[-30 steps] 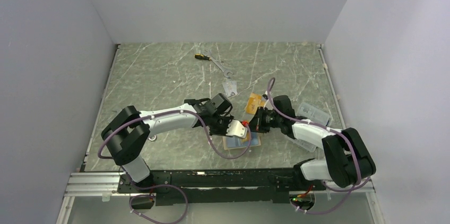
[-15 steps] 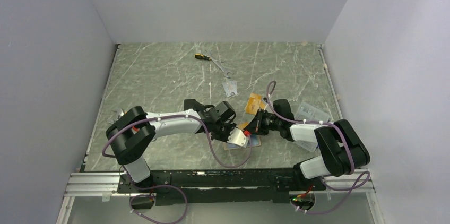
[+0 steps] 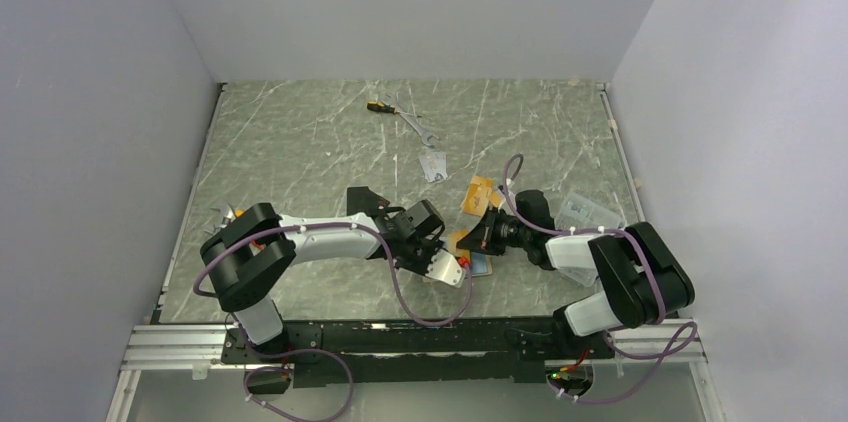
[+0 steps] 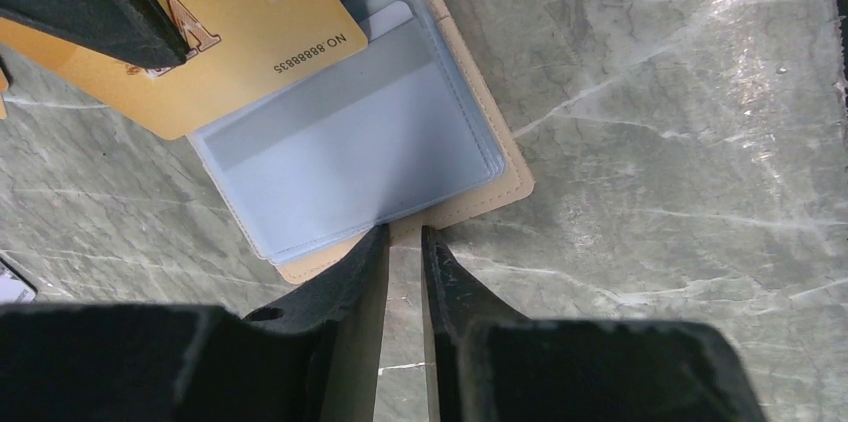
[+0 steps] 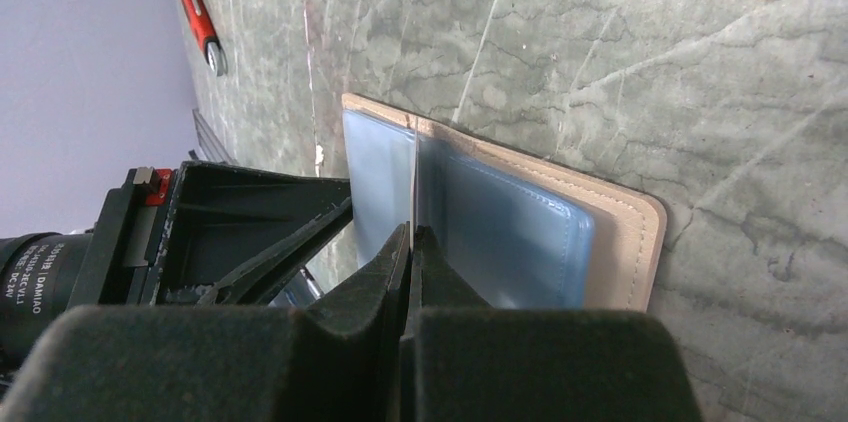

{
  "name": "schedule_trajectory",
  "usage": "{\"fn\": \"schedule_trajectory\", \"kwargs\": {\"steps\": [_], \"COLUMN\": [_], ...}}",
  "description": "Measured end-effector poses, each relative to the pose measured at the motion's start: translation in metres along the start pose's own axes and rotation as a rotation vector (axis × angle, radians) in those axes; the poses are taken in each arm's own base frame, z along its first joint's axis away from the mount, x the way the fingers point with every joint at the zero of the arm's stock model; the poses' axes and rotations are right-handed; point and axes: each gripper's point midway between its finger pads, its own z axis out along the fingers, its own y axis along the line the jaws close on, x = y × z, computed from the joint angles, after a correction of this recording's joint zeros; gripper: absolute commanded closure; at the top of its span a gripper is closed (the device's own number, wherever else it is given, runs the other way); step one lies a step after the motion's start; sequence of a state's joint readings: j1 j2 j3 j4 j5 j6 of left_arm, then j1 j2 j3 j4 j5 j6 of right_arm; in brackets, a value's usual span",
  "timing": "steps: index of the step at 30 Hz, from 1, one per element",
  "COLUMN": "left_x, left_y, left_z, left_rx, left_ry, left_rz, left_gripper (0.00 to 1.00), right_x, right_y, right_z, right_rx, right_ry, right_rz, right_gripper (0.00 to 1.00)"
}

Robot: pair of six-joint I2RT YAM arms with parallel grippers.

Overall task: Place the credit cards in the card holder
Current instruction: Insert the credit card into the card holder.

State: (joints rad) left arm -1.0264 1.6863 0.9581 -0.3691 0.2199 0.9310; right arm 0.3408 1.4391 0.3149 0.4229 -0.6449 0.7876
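1. Feeding the gold card (image 4: 230, 32) into the holder (image 4: 460, 200) is, by judgement, the step in hand. The holder lies open and flat on the table (image 3: 300, 152), near the front edge, between the two grippers.
2. Right gripper (image 5: 412, 232): jaws closed on the gold card. Its wrist view shows the card edge-on, aimed at the blue-clear sleeves (image 5: 500, 232). The card overlaps the sleeves; whether it is inside one cannot be told.
3. Left gripper (image 4: 405, 237): jaws narrowly apart, holding nothing. The tips sit at the holder's tan rim; whether they press it down cannot be told.
4. Card handling: probably light, thin, stiff and slick-faced. Grip one end between the pads and leave the leading end free. Expect flex or pivot if it jams.
5. Holder handling: likely light and soft, so it may slide on the smooth table when pushed. Pin it at the rim, clear of the sleeve mouth.
6. Sleeves: thin, layered film. A leading corner can catch between layers.
7. Not yet stowed: an orange card (image 3: 480, 190) and a silver card (image 3: 433, 164), both on the table beyond the holder.
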Motion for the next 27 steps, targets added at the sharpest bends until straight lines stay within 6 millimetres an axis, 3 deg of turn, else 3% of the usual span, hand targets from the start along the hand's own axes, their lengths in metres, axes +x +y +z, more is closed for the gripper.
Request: {"fn": "schedule_trajectory", "kwargs": {"steps": [27], "left_x": [-0.001], "left_y": [-0.002], "left_z": [0.001], "left_rx": [-0.024], "left_ry": [0.046], "left_rz": [0.035], "left_gripper": [0.89], "right_x": [0.013], "right_y": [-0.01], "right_z": [-0.006], "right_rx": [0.004], "right_ry": [-0.04], "right_rz": [0.069], "right_gripper": [1.0]}}
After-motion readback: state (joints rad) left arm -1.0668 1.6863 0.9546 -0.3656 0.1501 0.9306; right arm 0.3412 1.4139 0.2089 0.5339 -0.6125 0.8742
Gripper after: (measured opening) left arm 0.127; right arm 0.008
